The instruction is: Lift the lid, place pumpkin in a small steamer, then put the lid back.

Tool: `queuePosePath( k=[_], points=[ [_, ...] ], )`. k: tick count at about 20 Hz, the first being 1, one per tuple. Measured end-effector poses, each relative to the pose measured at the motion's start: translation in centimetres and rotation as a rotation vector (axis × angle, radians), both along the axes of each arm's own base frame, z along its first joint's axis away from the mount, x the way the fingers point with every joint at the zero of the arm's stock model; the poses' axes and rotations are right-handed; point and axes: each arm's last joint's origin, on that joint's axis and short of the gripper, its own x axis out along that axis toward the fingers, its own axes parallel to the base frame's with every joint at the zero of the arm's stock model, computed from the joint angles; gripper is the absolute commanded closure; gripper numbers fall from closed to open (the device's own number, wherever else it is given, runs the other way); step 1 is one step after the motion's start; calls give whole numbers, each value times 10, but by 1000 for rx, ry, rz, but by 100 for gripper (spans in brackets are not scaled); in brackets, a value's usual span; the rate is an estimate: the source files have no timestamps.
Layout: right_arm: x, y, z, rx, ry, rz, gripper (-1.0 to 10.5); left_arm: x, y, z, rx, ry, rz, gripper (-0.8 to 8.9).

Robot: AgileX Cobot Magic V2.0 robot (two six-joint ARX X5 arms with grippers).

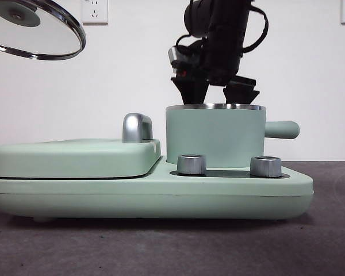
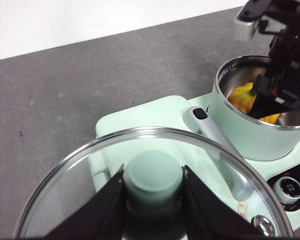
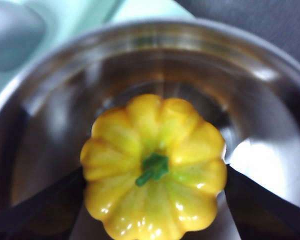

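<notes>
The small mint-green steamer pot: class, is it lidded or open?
Open. The mint-green steamer pot shows a bare steel rim; the left gripper holds the glass lid aloft, off to one side.

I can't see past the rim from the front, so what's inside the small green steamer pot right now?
Inside the small steamer sits the pumpkin, stem up, between the right claw jaws. The pot floor beneath it is hidden. The left claw holds the lid off to the side.

White wall (image 1: 138,63), two wall sockets (image 1: 95,11), dark grey tabletop (image 1: 161,247)
</notes>
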Motion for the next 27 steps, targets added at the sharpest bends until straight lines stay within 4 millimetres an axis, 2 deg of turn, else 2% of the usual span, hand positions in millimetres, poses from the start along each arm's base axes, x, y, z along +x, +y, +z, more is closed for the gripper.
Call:
queuePosePath(
  k=[9,13,21,24,27],
  points=[
    [5,3,-11,-12,21,1,581,0,0,0,0,0,0,803],
    [4,9,-12,-10,15,13,494,0,0,0,0,0,0,804],
    [5,9,-17,-37,23,8,441,0,0,0,3,-1,-1,804],
    [0,7,-3,-59,-23,1,442,0,0,0,3,-2,-1,803],
    [-10,0,35,-11,-114,-8,442,0,0,0,3,-1,-1,804]
  ],
)
